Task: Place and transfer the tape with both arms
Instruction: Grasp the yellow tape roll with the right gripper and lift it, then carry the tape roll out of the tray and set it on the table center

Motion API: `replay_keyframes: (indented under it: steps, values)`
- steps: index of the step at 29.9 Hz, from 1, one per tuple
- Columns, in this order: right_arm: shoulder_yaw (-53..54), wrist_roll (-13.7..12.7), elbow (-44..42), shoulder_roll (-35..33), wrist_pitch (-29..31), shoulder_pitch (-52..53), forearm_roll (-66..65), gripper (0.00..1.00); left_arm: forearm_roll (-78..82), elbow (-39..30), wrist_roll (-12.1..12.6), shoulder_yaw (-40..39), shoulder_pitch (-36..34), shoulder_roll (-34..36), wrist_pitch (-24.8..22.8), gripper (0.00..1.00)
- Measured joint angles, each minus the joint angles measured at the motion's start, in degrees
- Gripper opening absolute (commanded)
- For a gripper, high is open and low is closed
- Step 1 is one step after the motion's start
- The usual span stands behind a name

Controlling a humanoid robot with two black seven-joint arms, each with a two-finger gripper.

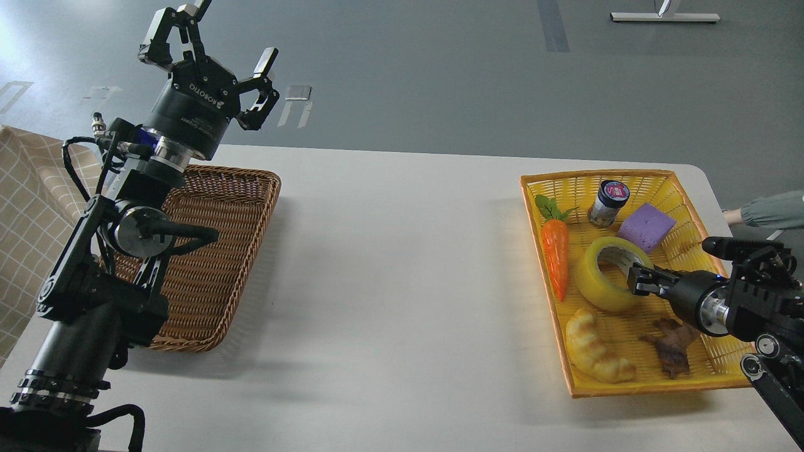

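Observation:
The tape (602, 281), a glossy yellow roll with a grey-white core, lies tilted in the yellow basket (628, 179) at the right. My right gripper (635, 279) reaches in from the right and sits at the roll's right rim, at the core opening. It is dark and seen from the side, its fingers close together and hard to tell apart. My left gripper (225, 32) is raised high above the far left of the table, pointing up and away. It is open and empty.
A brown wicker basket (251, 207) stands at the left under my left arm. The yellow basket also holds a carrot (556, 257), a small jar (607, 202), a purple block (647, 226), a bread crescent (592, 346) and a brown figure (672, 342). A checked cloth (31, 207) hangs at the far left.

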Motion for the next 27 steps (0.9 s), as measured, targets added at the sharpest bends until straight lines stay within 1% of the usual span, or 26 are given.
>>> replay_keyframes:
  steps: [7, 13, 16, 18, 20, 24, 27]
  values:
    - [0.4, 1.8, 1.0, -0.7, 0.0, 0.0, 0.0, 0.20, 0.0, 0.5, 0.0, 0.0, 0.0, 0.0, 0.0, 0.98]
    - [5.1, 5.4, 5.5, -5.5, 0.0, 0.5, 0.2, 0.17, 0.0, 0.5, 0.0, 0.0, 0.8, -0.1, 0.1, 0.98]
    - [5.6, 6.9, 7.1, -8.3, 0.0, 1.7, 0.4, 0.16, 0.0, 0.5, 0.0, 0.0, 1.0, -0.1, 0.1, 0.98]
    - [5.6, 8.0, 7.9, -9.0, 0.0, 3.7, 0.7, 0.15, 0.0, 0.5, 0.0, 0.1, 1.0, -0.1, 0.1, 0.98]
    - [5.6, 8.7, 8.0, -9.1, 0.0, 5.6, 0.9, 0.09, 0.0, 0.5, 0.0, 0.1, 1.0, -0.1, 0.1, 0.98]
    - [2.9, 9.1, 7.8, -7.9, 0.0, 10.7, 0.9, 0.08, 0.2, 0.5, 0.0, 0.2, 1.1, -0.1, 0.6, 0.98]
    - [-3.1, 9.1, 7.6, -5.1, 0.0, 15.1, 0.8, 0.08, 0.2, 0.5, 0.0, 0.2, 1.1, -0.1, 0.8, 0.98]
